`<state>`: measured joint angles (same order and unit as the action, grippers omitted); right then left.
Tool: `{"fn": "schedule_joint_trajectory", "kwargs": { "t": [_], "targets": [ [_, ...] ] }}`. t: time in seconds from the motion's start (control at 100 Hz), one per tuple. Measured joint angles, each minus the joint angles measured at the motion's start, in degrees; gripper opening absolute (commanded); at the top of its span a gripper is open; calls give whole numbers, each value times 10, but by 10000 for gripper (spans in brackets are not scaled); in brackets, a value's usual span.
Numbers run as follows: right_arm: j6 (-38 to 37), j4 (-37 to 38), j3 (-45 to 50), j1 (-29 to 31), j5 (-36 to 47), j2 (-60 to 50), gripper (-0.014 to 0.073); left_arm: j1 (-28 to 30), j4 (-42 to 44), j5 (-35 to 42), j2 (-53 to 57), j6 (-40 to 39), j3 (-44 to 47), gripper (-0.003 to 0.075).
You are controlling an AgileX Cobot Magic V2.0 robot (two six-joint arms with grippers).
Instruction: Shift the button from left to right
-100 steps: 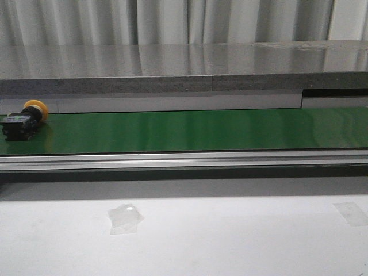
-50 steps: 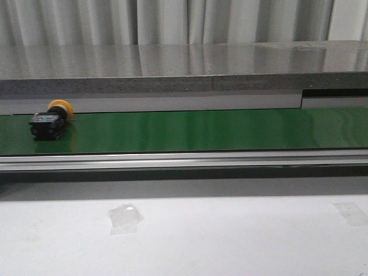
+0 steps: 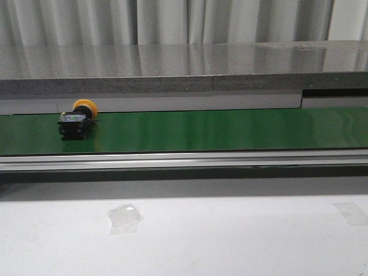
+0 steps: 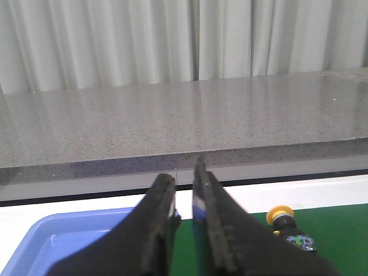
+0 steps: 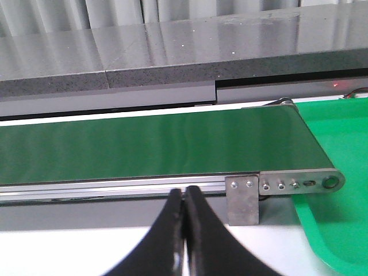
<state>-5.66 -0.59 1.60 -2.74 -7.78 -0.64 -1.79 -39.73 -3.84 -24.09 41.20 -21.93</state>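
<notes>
Tape patch [image 3: 125,218]: clear, crumpled, stuck to the white tabletop [image 3: 230,241] nearest the camera; a 2nd flatter patch [image 3: 349,213] lies near the right edge.
Belt rail [image 3: 184,159]: aluminium strip along the near edge of the belt.
Green belt [image 3: 230,130]: runs the full width of the front view, glossy, between the rail and the stone ledge.
Button [image 3: 76,119]: lies on its side on the left part of the belt, near the far edge; black body toward the camera, yellow-orange cap pointing away and a little right.
Stone ledge [image 3: 184,69]: grey speckled slab behind the belt, with pale curtains [image 3: 172,20] beyond.
Left gripper [image 4: 184,190]: 2 black fingers with a narrow gap between them, holding nothing; a blue tray [image 4: 57,241] beside it, the button visible just beyond.
Right gripper [image 5: 184,198]: fingers pressed together, holding nothing, over the near rail by the belt's end roller bracket [image 5: 287,185]; a green tray [image 5: 339,149] sits beside that end.
</notes>
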Motion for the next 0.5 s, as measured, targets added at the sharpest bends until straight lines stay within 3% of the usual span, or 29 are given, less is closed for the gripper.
{"fn": "schedule_joint_trajectory", "kwargs": {
  "t": [0.5],
  "targets": [
    [0,0,0,0,36,0,-68,0,0,0,0,0,0,-20]
  ]
}}
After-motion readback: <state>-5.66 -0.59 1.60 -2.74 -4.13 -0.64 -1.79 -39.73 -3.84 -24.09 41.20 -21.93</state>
